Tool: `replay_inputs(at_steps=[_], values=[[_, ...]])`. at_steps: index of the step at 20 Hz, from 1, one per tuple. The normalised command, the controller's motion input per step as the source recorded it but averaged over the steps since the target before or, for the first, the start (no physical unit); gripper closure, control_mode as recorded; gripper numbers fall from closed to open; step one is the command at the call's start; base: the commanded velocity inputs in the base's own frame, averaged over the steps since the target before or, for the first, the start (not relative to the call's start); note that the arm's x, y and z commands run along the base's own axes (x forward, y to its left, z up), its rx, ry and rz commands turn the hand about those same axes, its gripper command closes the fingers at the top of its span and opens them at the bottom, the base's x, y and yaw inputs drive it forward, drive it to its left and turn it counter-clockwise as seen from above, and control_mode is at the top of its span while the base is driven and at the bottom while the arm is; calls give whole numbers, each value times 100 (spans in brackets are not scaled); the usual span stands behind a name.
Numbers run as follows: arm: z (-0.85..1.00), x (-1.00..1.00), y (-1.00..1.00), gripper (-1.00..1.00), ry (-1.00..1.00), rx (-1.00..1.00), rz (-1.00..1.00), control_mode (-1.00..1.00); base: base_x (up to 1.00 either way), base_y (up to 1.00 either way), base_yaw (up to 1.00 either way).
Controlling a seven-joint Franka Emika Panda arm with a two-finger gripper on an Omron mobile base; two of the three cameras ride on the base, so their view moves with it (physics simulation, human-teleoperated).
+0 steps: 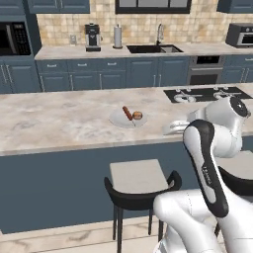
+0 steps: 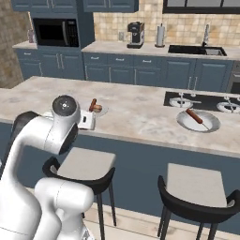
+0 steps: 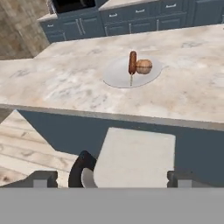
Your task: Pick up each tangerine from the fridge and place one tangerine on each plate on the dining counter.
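On the dining counter (image 1: 59,123) lies a pale round plate (image 1: 118,121) holding a reddish-brown sausage (image 1: 127,113) and a small round orange tangerine (image 1: 138,115). The hand view shows the same plate (image 3: 118,76) from the near side, the tangerine (image 3: 143,66) resting right of the sausage. My gripper (image 3: 111,179) is open with nothing between its fingers. It hovers by the counter's near edge, short of the plate, over a stool. The white hand (image 1: 174,127) sits right of the plate. A second plate (image 2: 208,123) farther right carries only a sausage (image 2: 193,115). The fridge is out of view.
Two black-backed stools (image 2: 84,164) (image 2: 197,185) stand under the counter's front edge. A black cooktop (image 1: 207,94) lies at the counter's far right. The back counter holds a coffee machine (image 1: 92,37), a paper roll (image 1: 117,36) and a sink (image 1: 153,48).
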Motion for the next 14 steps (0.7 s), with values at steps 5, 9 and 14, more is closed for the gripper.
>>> replay_inputs(at_steps=[5, 9, 14], values=[[-58, -91, 21, -100, 31, -16, -15, -100, 0, 0, 0], [-46, -60, 1, -100, 15, -6, -20, -100, 0, 0, 0], [-21, -22, -23, -100, 0, 1, -3, -100, 0, 0, 0]])
